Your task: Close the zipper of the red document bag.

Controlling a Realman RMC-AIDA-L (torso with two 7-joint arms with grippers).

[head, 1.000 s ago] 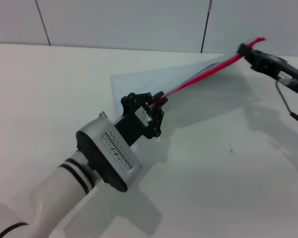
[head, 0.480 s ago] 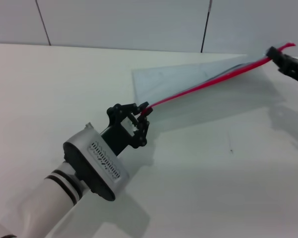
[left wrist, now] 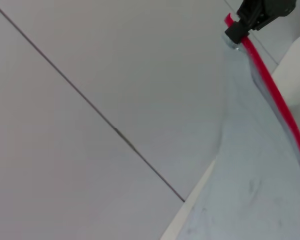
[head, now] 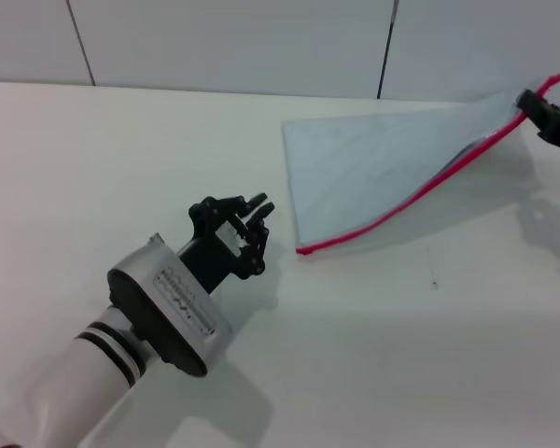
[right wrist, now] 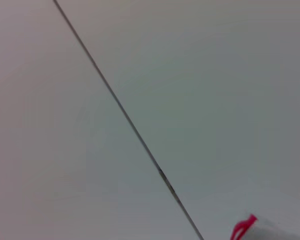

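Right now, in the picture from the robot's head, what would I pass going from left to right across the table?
Left gripper, empty over the table → the near end of the zipper → the red document bag → right gripper, shut on the bag's far red corner.

- The surface (head: 429,355) is plain white and matte, meeting a pale panelled wall at its far edge.
- The red document bag (head: 373,168) rests on it at the near end — flat there, its far right corner lifted off.
- The zipper (head: 392,213) edge faces the robot, its near end touching the surface.
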